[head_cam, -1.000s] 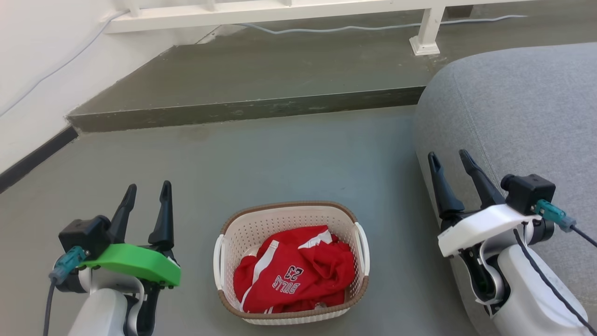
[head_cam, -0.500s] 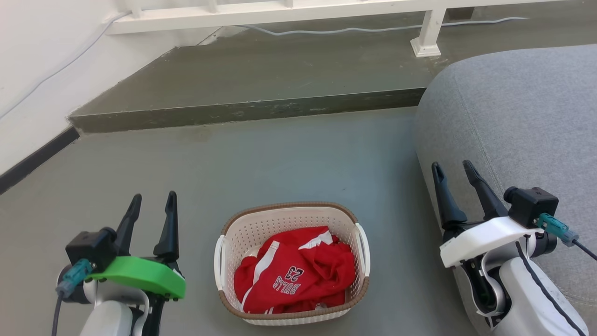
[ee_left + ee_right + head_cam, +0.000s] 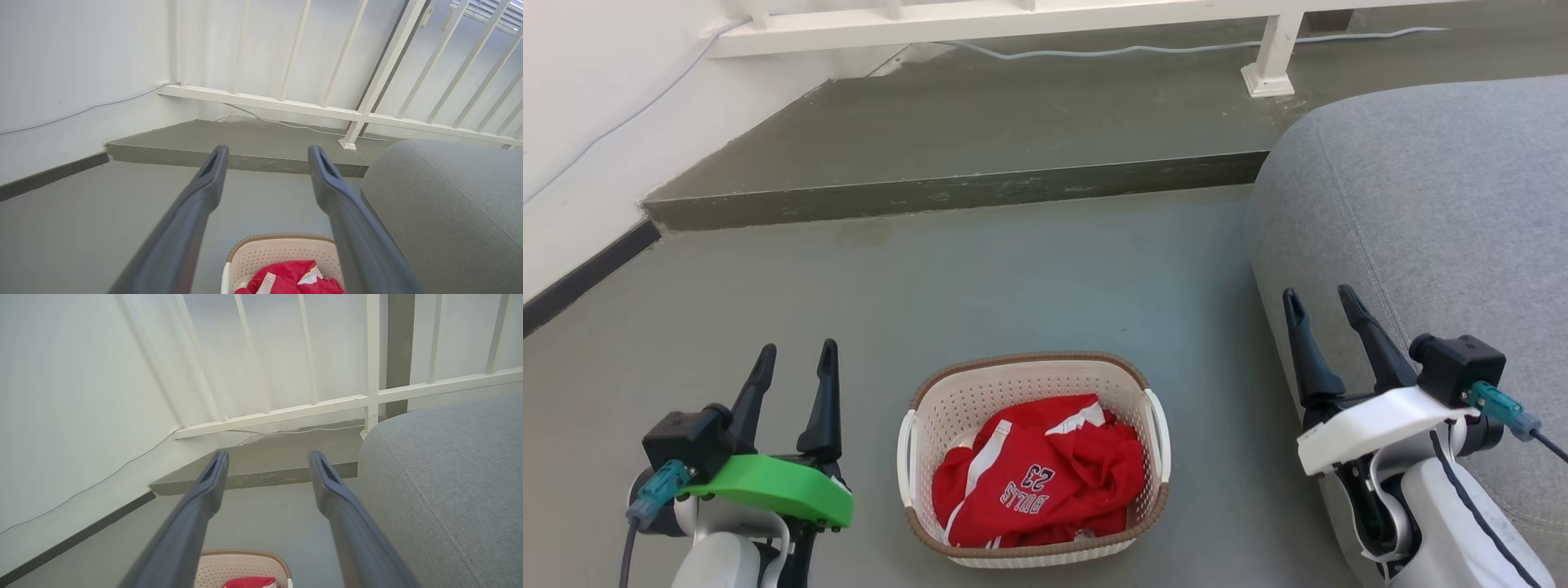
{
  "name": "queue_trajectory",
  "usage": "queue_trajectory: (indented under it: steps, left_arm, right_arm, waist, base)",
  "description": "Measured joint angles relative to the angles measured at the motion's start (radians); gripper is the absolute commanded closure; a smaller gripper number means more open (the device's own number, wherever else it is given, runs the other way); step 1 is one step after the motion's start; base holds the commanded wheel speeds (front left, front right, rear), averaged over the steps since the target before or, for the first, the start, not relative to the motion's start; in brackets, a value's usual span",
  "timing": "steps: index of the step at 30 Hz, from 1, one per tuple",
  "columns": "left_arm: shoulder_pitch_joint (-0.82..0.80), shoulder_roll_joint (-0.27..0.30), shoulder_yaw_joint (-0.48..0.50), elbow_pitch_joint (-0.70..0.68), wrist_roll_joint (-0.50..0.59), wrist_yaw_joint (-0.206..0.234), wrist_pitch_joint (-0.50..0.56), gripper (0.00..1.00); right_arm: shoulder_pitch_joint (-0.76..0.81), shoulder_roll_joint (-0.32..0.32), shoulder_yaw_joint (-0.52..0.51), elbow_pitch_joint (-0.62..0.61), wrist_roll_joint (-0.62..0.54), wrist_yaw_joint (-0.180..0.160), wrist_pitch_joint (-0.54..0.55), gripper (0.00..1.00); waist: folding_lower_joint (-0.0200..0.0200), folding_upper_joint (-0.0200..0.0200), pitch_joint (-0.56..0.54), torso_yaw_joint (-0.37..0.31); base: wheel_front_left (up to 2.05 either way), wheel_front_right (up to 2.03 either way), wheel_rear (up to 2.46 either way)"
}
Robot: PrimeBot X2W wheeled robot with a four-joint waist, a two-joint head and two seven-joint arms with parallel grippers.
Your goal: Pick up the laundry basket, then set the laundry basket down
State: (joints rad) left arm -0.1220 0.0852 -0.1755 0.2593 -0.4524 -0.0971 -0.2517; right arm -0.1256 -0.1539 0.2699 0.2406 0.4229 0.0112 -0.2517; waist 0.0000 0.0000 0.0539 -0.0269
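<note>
1. One laundry basket (image 3: 980, 402) stands upright on the grey floor (image 3: 1013, 269), centred between the two grippers and touched by neither. It is cream-white and perforated, with one brown rim.
2. The basket carries two white side handles: one on the robot's left (image 3: 904, 457), one on the robot's right (image 3: 1161, 433). Both are free.
3. Inside the basket lies a crumpled red garment (image 3: 1045, 482) with white trim and the lettering "BULLS 23", which reads upside down in the head view. It appears to be a single piece, but the folds prevent a sure count.
4. The left gripper (image 3: 798, 349), with its green wrist cover, hovers just left of the basket. Its two dark fingers are spread, with nothing between them.
5. The right gripper (image 3: 1318, 294), with its white wrist cover, hovers right of the basket, close in front of the one grey sofa (image 3: 1421, 204). Its two fingers are likewise parted and hold nothing.
6. In each wrist view the far end of the basket shows at the bottom edge, below the gap between the fingers.
7. Beyond the basket runs one raised concrete step (image 3: 972, 131), then one white railing (image 3: 1013, 20). One grey cable (image 3: 1094, 52) lies along the step.
</note>
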Motion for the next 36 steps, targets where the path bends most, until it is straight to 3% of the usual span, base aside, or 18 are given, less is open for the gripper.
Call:
queue_trajectory:
  steps: [14, 15, 25, 36]
  left_arm:
    - [0.002, -0.003, 0.013, -0.009, 0.045, -0.008, 0.0, 0.0]
    - [0.003, -0.004, 0.012, -0.006, 0.045, -0.008, 0.0, 1.0]
    - [0.029, -0.015, 0.015, 0.049, 0.008, -0.008, 0.015, 1.0]
    - [0.029, -0.02, 0.045, 0.052, -0.147, -0.008, 0.064, 1.0]
  right_arm:
    - [0.014, 0.02, -0.024, -0.002, -0.03, 0.014, 0.0, 0.0]
    - [0.015, 0.022, -0.026, 0.002, -0.037, 0.013, 0.0, 1.0]
    - [0.06, 0.041, -0.033, 0.047, 0.005, 0.014, 0.008, 1.0]
    - [0.06, 0.053, -0.069, 0.045, 0.159, 0.024, 0.046, 1.0]
  waist:
    - [0.0, 0.0, -0.001, 0.0]
    - [0.0, 0.0, -0.002, 0.0]
    - [0.0, 0.0, -0.004, 0.001]
    - [0.0, 0.0, -0.01, 0.004]
  base:
    - [0.0, 0.0, 0.0]
    - [0.0, 0.0, 0.0]
    - [0.0, 0.0, 0.0]
    - [0.0, 0.0, 0.0]
